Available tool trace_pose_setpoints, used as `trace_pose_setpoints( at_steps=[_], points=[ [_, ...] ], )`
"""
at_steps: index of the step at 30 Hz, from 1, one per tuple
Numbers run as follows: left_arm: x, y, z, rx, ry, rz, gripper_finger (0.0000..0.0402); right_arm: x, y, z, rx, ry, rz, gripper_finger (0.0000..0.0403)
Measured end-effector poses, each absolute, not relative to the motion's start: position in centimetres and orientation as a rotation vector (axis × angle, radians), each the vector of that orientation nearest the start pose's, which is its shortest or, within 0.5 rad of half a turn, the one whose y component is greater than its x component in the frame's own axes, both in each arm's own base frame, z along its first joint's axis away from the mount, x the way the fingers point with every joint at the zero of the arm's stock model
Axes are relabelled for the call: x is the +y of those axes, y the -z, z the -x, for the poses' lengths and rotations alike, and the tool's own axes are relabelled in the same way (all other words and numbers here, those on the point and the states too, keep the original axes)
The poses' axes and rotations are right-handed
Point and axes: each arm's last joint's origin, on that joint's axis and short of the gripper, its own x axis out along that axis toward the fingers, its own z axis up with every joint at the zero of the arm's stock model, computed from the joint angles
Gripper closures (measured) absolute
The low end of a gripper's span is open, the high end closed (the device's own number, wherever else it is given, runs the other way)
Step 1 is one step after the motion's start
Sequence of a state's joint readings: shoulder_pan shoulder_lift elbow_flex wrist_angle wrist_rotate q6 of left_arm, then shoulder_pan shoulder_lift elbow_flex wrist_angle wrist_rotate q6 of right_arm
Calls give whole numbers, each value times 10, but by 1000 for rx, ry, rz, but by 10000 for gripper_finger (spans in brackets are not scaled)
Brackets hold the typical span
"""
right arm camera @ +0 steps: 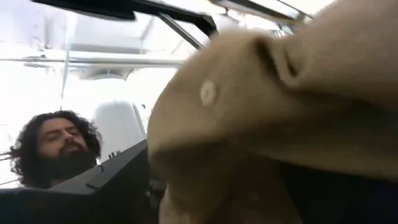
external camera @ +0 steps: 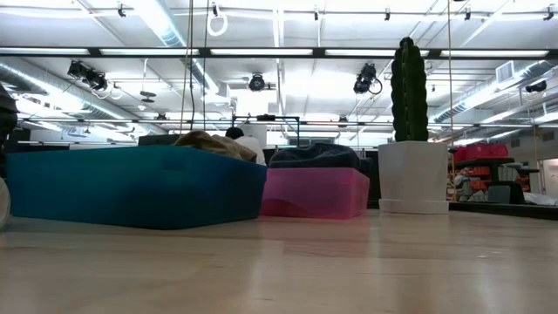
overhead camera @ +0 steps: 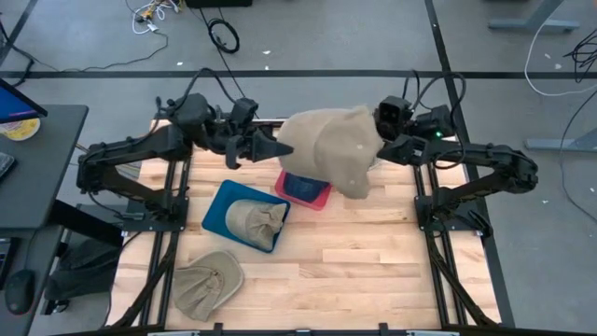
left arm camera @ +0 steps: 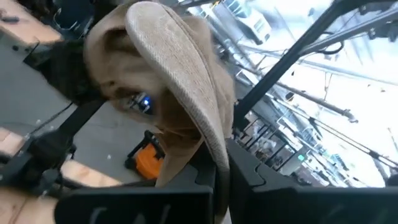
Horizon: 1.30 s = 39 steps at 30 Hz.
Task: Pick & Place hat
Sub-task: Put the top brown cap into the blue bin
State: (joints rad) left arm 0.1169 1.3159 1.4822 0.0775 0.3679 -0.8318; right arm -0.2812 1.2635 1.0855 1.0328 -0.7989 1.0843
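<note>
- Tan hat (overhead camera: 331, 147) is held up in the air between both arms, above the far half of the worktop (overhead camera: 354, 252), hanging partly over the pink bin (overhead camera: 303, 189).
- Left tool (overhead camera: 277, 148) is at the hat's left edge, fingers pointed into it. In the left wrist view the brim (left arm camera: 186, 93) runs down between that arm's own fingers, so it reads as clamped on the hat.
- Right tool (overhead camera: 381, 149) is at the hat's right edge, touching the fabric. Right wrist view is filled with hat cloth (right arm camera: 292, 118); fingertips hidden, but it is not clamped, just against it.
- Pink bin holds a dark blue item (overhead camera: 300, 187); in the low view it shows as a dark mound over the pink rim (external camera: 316, 194).
- Blue bin (overhead camera: 216, 210) sits just beside the pink bin, nearer the front-left, with a second tan hat (overhead camera: 254, 221) bunched inside.
- Third tan hat (overhead camera: 207, 282) lies flat on the worktop, front-left of the blue bin, well apart from the pink bin.
- Low view: white pot with a cactus (external camera: 410, 139) stands beyond the pink bin, to its right.
- Right wrist view: a person (right arm camera: 53, 152) shows in the room behind the held hat.
</note>
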Motion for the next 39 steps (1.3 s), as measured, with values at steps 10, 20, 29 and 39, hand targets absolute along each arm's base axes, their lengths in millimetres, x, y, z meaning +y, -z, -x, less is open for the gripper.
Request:
trace_pose_setpoints(
  at_steps=[10,20,29,39],
  points=[
    [24,-482,-232,28,200,755,391,-56,-437,-236,-215,-869,-591,88],
    [29,-451,-199,365,-31,760,391,-56,-411,-240,81,-726,-684,110],
    [30,-416,-177,745,-290,875,391,-58,-365,-238,364,-399,-693,132],
    [29,-399,-168,899,-484,964,391,-49,-356,-240,419,-303,-633,133]
  ],
)
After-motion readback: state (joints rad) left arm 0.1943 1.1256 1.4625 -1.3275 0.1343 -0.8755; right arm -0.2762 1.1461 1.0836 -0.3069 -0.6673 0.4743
